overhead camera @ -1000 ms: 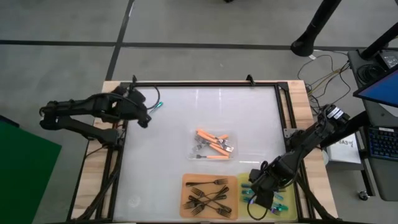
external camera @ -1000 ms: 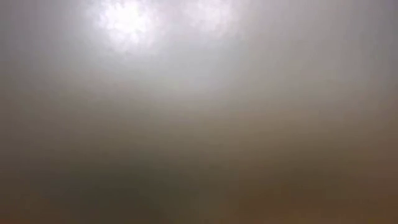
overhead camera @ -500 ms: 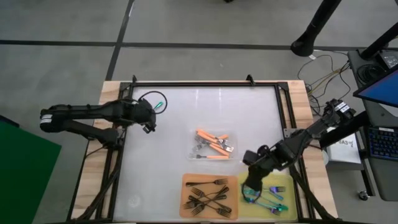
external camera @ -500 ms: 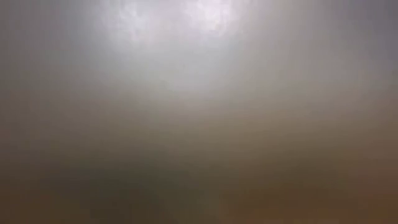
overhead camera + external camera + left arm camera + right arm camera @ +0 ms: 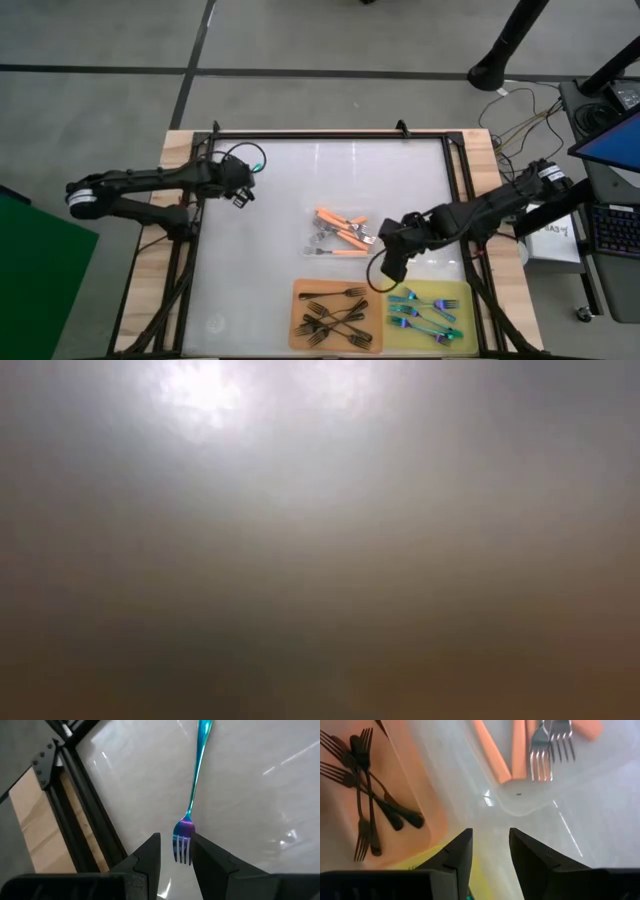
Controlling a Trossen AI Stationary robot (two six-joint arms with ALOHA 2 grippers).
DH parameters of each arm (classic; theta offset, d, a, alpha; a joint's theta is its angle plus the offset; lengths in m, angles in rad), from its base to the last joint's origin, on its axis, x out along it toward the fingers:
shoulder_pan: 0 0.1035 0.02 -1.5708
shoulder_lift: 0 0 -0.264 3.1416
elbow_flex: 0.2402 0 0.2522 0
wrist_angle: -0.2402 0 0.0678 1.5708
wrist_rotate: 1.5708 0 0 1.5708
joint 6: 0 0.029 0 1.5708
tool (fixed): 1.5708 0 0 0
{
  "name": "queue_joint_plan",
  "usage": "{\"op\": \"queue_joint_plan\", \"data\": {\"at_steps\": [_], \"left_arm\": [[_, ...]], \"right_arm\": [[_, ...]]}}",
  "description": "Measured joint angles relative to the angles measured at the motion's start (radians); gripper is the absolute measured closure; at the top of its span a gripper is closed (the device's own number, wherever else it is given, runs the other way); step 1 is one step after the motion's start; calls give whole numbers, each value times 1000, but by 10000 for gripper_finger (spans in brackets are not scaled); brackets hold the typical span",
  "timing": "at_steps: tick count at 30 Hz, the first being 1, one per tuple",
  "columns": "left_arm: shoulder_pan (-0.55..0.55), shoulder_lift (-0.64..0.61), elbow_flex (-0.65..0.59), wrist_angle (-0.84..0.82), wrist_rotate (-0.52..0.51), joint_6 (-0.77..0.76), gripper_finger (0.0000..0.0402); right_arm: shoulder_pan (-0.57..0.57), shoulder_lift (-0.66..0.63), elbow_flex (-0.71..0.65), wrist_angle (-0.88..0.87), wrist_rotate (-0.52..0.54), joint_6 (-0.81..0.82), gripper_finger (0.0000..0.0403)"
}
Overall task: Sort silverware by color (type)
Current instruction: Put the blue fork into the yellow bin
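Silverware is nearly sorted: black forks [image 5: 335, 318] on the orange mat [image 5: 298, 292], iridescent forks [image 5: 428, 315] on the yellow mat [image 5: 462, 292]. My right gripper [image 5: 385, 271] has left that mat, jaws parted and empty. My left gripper [image 5: 240, 196] is now above one iridescent fork [image 5: 191, 805] near the bench [image 5: 300, 190] rail; the middle is free.

Grey floor [image 5: 320, 40] around the wooden-edged table [image 5: 180, 150]
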Motion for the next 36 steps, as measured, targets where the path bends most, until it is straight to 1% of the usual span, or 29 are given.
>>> {"op": "queue_joint_plan", "data": {"at_steps": [5,14,18,20,22,26,32,36], "left_arm": [[20,67,-10,77,28,80,312],[61,246,21,141,34,119,312],[112,322,22,167,136,121,312],[132,355,20,174,136,120,312],[149,383,19,174,113,121,312],[176,416,20,176,70,126,312],[200,417,19,185,71,155,312],[202,395,20,182,79,148,312]], "right_arm": [[-35,-1,0,2,-1,-46,279],[-53,-1,0,2,-3,-58,278],[-53,-1,0,2,-10,-53,278],[-52,-1,0,2,-10,-53,279],[-52,-1,0,2,-10,-53,282],[-52,-1,0,2,-10,-52,288],[-52,-1,0,3,-10,-52,294],[-52,-1,0,6,-10,-52,292]]}}
